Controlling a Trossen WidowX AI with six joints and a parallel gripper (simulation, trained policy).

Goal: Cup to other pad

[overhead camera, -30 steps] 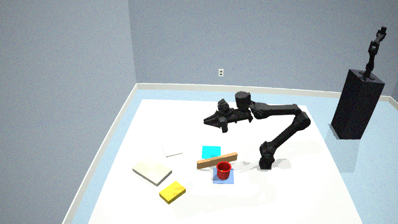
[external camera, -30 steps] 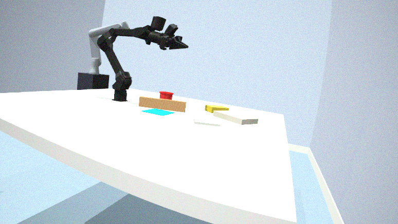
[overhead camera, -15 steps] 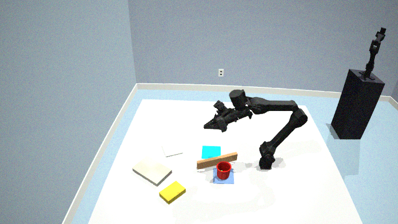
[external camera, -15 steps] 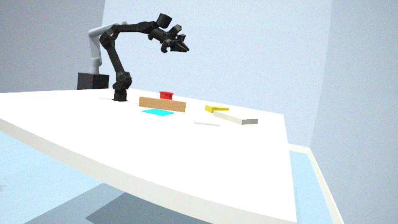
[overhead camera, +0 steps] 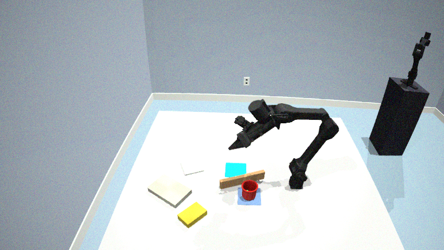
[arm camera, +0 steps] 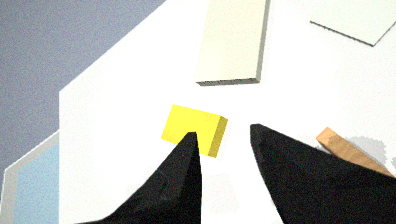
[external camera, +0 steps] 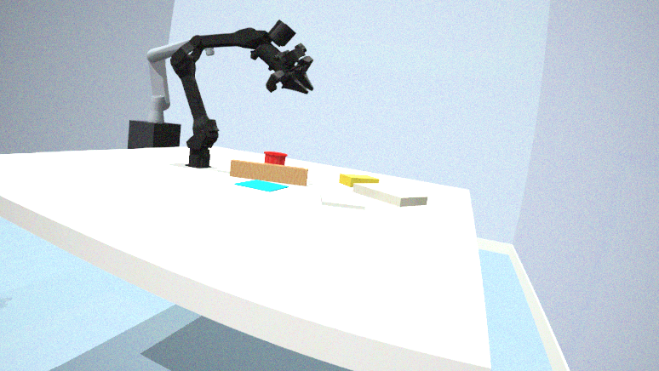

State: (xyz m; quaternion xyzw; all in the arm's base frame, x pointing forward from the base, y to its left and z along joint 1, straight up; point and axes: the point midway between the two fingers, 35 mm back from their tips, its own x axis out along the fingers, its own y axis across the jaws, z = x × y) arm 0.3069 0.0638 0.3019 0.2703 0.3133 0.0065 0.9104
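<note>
In the top view, the red cup (overhead camera: 249, 190) (external camera: 275, 157) is seen upright on the blue pad (overhead camera: 249, 202), right of lower centre. It is separated from the cyan pad (overhead camera: 235, 170) (external camera: 261, 185) by a wooden bar (overhead camera: 242, 179) (external camera: 268, 173) (arm camera: 350, 150). At lower left, a yellow block (overhead camera: 192, 214) (external camera: 358, 179) (arm camera: 192, 129) and a cream slab (overhead camera: 169, 189) (external camera: 392, 194) (arm camera: 232, 42) are placed near each other. Above the table (overhead camera: 326, 217) (external camera: 323, 258) (arm camera: 110, 115), the gripper (overhead camera: 229, 148) (external camera: 309, 90) (arm camera: 223, 136) is held partly open, with nothing grasped.

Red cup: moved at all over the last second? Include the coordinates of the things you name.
No. In the top view the red cup (overhead camera: 249, 194) (external camera: 275, 158) stands at the same spot on the blue pad (overhead camera: 257, 200), just beside the wooden bar (overhead camera: 228, 182) (external camera: 268, 173) (arm camera: 352, 150).
</note>
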